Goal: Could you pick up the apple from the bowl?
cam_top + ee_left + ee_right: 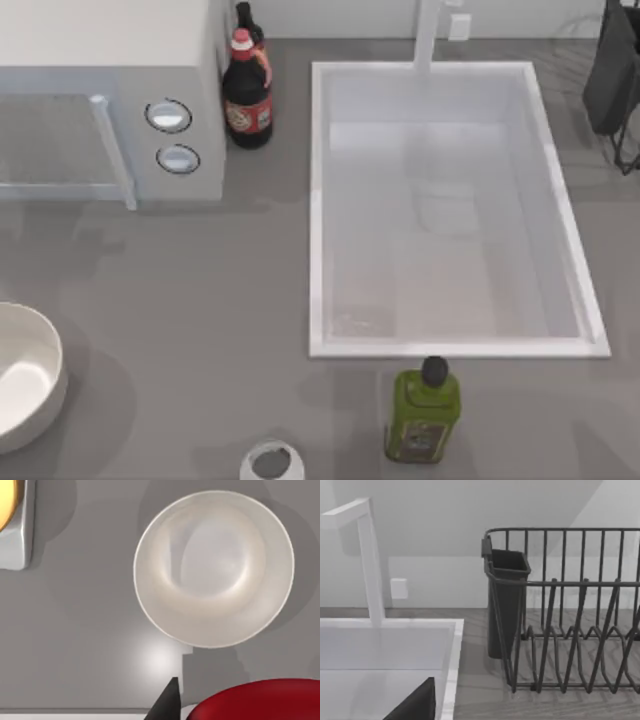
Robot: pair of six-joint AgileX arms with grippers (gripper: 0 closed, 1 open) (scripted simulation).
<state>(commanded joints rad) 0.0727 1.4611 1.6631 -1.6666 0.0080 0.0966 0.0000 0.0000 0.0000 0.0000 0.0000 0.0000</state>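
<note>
The apple sits close under the left wrist camera beside a dark fingertip, above the bench and clear of the empty bowl; whether the left gripper is clamped on it I cannot tell. I judge it light, stiff and glossy, so slippery: hold it across its widest girth. The right gripper's state is likewise unclear, near the sink.
</note>
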